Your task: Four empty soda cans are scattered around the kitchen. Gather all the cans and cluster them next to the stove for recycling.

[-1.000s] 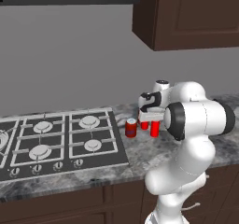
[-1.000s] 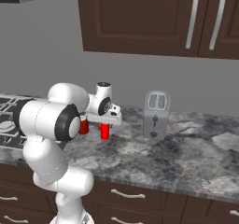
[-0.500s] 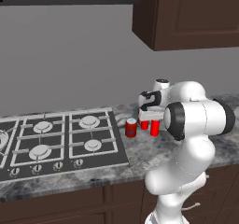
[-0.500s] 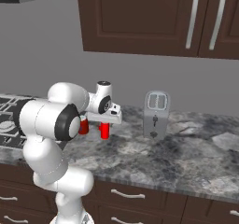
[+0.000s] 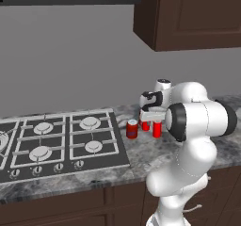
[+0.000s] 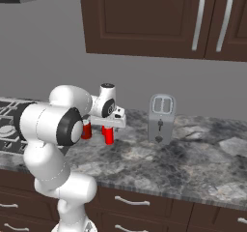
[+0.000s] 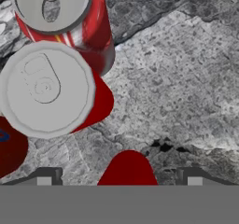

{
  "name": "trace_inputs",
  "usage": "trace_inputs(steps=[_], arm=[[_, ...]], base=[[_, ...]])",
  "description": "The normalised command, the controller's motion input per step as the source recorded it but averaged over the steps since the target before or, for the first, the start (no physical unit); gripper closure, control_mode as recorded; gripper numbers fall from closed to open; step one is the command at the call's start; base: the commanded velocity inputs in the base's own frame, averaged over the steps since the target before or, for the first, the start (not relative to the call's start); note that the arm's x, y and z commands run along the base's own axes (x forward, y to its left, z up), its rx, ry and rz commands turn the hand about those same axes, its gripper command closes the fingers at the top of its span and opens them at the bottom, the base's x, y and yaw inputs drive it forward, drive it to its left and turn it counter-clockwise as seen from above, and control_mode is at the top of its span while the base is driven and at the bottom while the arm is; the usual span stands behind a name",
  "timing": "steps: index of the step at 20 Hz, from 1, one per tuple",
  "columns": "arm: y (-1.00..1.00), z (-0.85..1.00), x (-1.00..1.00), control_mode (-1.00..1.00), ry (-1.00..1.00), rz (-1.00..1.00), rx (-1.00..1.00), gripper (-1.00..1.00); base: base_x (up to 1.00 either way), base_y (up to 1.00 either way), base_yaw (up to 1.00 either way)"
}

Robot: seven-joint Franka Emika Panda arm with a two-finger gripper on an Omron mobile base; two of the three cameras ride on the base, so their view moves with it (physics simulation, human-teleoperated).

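Beside the right edge of the flat dark-grey gas stove (image 5: 61, 145), on the speckled grey stone counter (image 6: 159, 166), we see small red cylindrical soda cans (image 5: 132, 129) clustered. Our two-finger gripper (image 7: 119, 177) stands wide open astride one, gripping nothing. Empty cans seem light, dentable, slippery; we would grip mid-body.

In the hand view, the bottom edge cuts a red cylindrical soda can (image 7: 128, 168) between the two dark finger tips (image 7: 43, 175); its top is hidden. The left edge cuts another red can with a bluish patch (image 7: 10, 148). In the left base view, the frame cuts the flat dark-grey cooktop (image 5: 56, 145).
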Motion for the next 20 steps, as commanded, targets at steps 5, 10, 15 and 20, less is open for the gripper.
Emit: trace_inputs(steps=[5,10,15,20], arm=[[0.00,0.02,-0.16,-1.00,-0.06,0.00,0.00,-1.00],[-0.03,0.08,-0.38,-1.00,-0.11,0.00,0.00,-1.00],[-0.10,0.45,-0.66,-1.00,-0.18,0.00,0.00,-1.00],[-0.08,0.59,-0.70,-1.00,-0.10,0.00,0.00,-1.00]], base=[[0.00,0.00,0.00],[0.00,0.00,0.00],[0.00,0.00,0.00],[0.00,0.00,0.00]])
